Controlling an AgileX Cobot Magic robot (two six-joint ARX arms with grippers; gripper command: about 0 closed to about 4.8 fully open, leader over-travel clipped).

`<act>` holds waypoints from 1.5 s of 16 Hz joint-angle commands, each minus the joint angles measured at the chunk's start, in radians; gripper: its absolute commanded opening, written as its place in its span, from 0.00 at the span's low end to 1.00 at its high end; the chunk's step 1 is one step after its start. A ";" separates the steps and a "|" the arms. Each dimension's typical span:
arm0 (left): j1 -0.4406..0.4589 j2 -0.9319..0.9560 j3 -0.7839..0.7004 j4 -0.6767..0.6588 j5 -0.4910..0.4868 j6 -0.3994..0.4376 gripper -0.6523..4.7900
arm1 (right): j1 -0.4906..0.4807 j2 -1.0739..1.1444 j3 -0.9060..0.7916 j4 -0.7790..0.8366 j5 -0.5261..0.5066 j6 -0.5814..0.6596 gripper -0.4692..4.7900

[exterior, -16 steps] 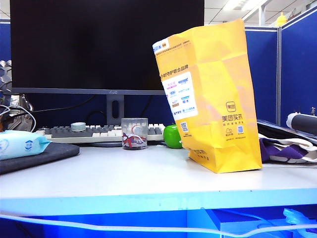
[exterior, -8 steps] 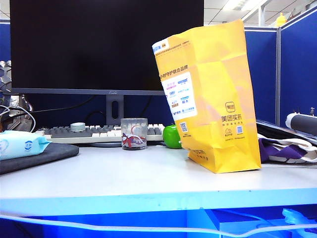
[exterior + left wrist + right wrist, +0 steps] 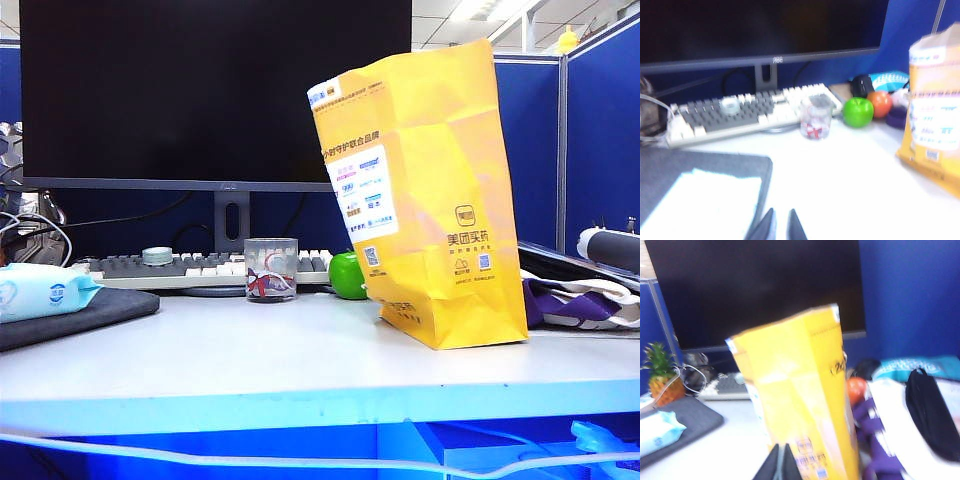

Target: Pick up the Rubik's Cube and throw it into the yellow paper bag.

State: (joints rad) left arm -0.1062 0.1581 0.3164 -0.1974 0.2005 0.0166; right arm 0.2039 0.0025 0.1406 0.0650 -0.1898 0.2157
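The Rubik's Cube shows in none of the views. The yellow paper bag (image 3: 430, 200) stands upright on the white desk, right of centre, leaning slightly left, its white label panel facing left. Neither gripper appears in the exterior view. In the left wrist view my left gripper (image 3: 781, 211) hovers over the desk's near part, shut to a thin slit with nothing in it, and the bag (image 3: 935, 115) is off to its side. My right gripper (image 3: 781, 446) is shut and empty, with the bag (image 3: 800, 390) right behind its tips.
A big dark monitor (image 3: 215, 90) and a keyboard (image 3: 200, 268) fill the back. A clear cup (image 3: 270, 270) and a green apple (image 3: 348, 275) stand before the keyboard. A wipes pack (image 3: 40, 292) lies on a dark pad at left. Purple-white cloth (image 3: 580, 300) lies at right.
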 commanded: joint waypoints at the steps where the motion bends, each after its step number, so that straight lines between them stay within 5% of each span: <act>1: 0.000 -0.003 -0.055 0.046 -0.002 -0.029 0.21 | 0.000 0.000 -0.018 0.009 0.010 0.005 0.09; 5: -0.002 -0.050 -0.124 0.154 -0.066 0.013 0.21 | 0.000 0.000 -0.018 0.007 0.059 -0.019 0.09; 10: -0.004 -0.151 -0.231 0.162 -0.161 0.062 0.21 | 0.002 0.002 -0.019 0.006 0.268 -0.102 0.09; 18: -0.006 -0.151 -0.306 0.248 -0.197 0.080 0.22 | -0.001 0.000 -0.139 0.002 0.296 -0.147 0.09; 24: -0.006 -0.151 -0.306 0.262 -0.134 0.026 0.22 | 0.000 0.000 -0.139 -0.040 0.292 -0.072 0.09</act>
State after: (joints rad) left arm -0.1127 0.0074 0.0074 0.0395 0.0669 0.0566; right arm 0.2035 0.0017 0.0105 0.0158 0.1032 0.1093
